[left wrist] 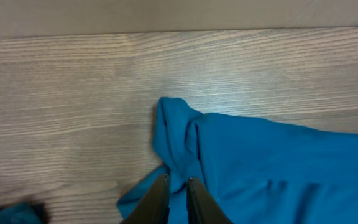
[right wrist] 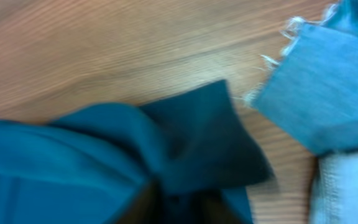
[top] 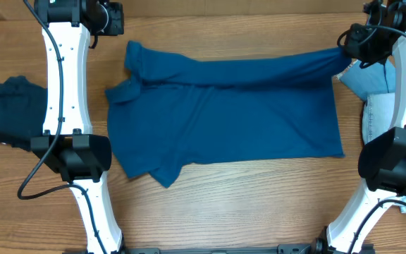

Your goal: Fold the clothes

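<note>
Mostly flat, mid-blue garment [top: 245, 120] clear of left gripper's [left wrist: 177, 184] empty fingers [left wrist: 156, 199]; 1 corner at right gripper [top: 347, 48], grip unclear.

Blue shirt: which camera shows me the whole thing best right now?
Overhead: nearly the whole blue shirt lies spread across the table. The left wrist view shows only a bunched corner below the left tool; the right wrist view, a blurred corner beside frayed denim.

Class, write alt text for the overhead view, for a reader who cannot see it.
A mid-blue shirt lies spread across a wooden table between two white robot arms, its far right corner pulled up to the right pincer. A dark navy garment sits bunched at the left; pale denim pieces lie at the right.
</note>
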Controlling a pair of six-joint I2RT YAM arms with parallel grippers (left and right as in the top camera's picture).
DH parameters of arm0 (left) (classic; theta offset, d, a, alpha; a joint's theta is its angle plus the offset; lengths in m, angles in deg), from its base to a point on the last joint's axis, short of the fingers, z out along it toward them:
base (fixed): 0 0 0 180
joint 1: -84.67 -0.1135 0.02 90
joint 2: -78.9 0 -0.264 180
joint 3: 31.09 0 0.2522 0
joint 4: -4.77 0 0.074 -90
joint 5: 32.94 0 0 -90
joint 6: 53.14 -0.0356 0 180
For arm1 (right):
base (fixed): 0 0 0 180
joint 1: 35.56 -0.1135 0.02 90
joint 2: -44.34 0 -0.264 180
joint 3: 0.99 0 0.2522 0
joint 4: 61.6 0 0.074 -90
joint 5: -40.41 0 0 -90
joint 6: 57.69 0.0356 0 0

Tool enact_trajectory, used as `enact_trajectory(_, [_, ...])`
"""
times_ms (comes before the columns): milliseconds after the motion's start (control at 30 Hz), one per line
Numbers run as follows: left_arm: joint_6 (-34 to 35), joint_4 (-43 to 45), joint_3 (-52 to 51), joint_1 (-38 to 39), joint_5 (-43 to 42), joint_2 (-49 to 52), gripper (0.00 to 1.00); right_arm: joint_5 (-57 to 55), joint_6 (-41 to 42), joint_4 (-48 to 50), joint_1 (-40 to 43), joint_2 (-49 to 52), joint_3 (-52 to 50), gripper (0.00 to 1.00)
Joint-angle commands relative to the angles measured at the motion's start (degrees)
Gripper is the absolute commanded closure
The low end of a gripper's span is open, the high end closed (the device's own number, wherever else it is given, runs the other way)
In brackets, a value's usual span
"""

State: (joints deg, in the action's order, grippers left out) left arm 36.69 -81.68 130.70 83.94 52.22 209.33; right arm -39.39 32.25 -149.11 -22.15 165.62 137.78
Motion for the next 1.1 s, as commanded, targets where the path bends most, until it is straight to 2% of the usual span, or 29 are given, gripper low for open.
enact_trajectory(0, [0.55, -1.27, 0.22, 0.02, -1.2, 0.52, 0.86, -6.08, 0.81, -0.76, 0.17, 0.15, -0.17, 0.54])
enact_trajectory(133, [0.31, -4.74, 0.22, 0.02, -1.18, 0.52, 0.85, -9.94, 1.84, -0.98, 0.17, 0.15, -0.17, 0.47])
enact_trajectory(233, [0.59, -8.31, 0.22, 0.02, -1.64, 0.52, 0.84, -7.15, 1.92, -2.78, 0.15, 0.17, -0.2, 0.39])
enact_trajectory(300, [0.57, -9.73, 0.2, 0.02, -3.13, 0.52, 0.81, -4.55, 3.32, -3.87, 0.15, 0.26, -0.22, 0.38])
enact_trajectory(367, [0.57, -10.01, -0.94, 0.02, -5.42, 0.52, 0.73, -0.76, 3.48, -4.7, 0.15, 0.37, -1.33, 0.37])
enact_trajectory(467, [0.57, -7.82, -5.25, 0.02, -8.87, 0.7, 0.58, 0.26, 7.67, -4.81, 0.15, 1.27, -4.92, 0.3])
enact_trajectory(567, [0.52, -2.71, -11.17, 0.02, -11.23, 0.76, 0.52, 3.72, 7.78, -4.02, 0.15, 2.25, -8.72, 0.28])
enact_trajectory(667, [0.55, 4.61, -14.03, 0.02, -11.98, 0.79, 0.38, 4.09, 7.69, -2.51, 0.15, 2.25, -9.55, 0.28])
enact_trajectory(700, [0.57, 6.45, -14.53, 0.02, -12.0, 0.83, 0.36, 4.35, 7.58, -2.16, 0.09, 2.21, -9.51, 0.28])
enact_trajectory(800, [0.66, 11.61, -15.23, 0.09, -14.53, 2.69, 0.34, 4.5, 7.56, -1.92, 0.09, 2.21, -9.51, 0.27])
enact_trajectory(867, [2.4, 12.7, -15.23, 0.13, -14.95, 5.03, 0.37, 4.5, 7.56, -1.7, 0.09, 2.21, -9.51, 0.27])
enact_trajectory(1000, [4.33, 13.31, -15.23, 1.25, -17.75, 10.8, 0.53, 4.48, 7.45, -1.51, 0.11, 2.19, -9.51, 0.27])
enact_trajectory(1067, [4.94, 13.38, -15.23, 1.53, -17.7, 12.09, 0.57, 4.48, 7.34, -1.51, 0.11, 2.19, -9.51, 0.27])
